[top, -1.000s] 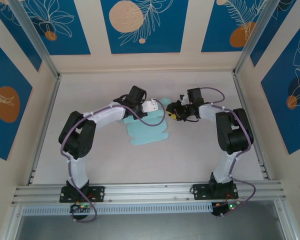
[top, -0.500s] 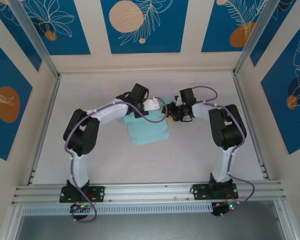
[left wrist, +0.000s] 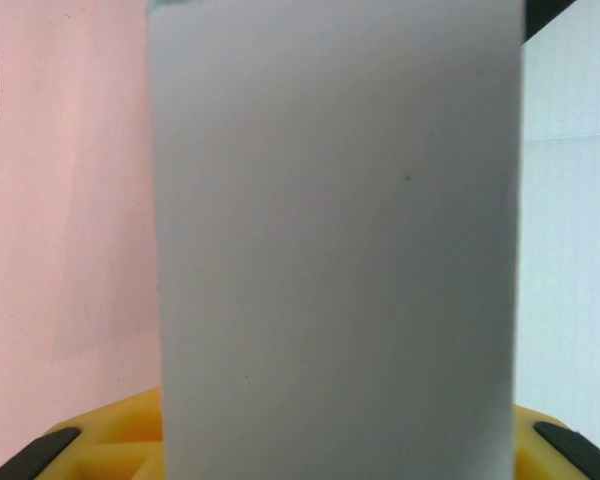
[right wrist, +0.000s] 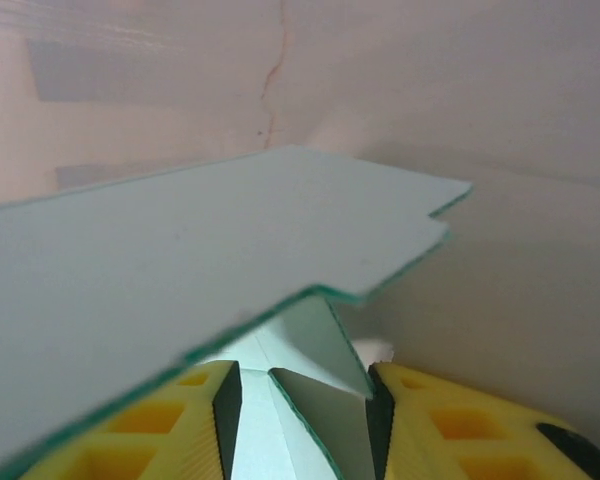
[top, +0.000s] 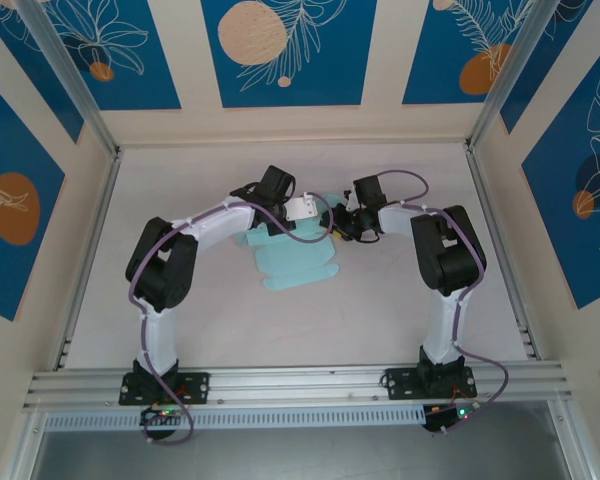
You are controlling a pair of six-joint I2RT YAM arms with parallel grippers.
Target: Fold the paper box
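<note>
Right gripper (right wrist: 300, 400) is part open around a flap of the paper box (top: 295, 262). Left gripper (left wrist: 300, 460) hold unclear (card covers it). Opposed pulling could tear the card.

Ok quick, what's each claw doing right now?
Left claw: a box panel fills its gap; whether it is gripped cannot be told.
Right claw: part open around a fold of the box.

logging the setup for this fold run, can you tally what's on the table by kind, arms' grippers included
paper box: 1
grippers: 2 (left gripper, right gripper)
total: 3
</note>
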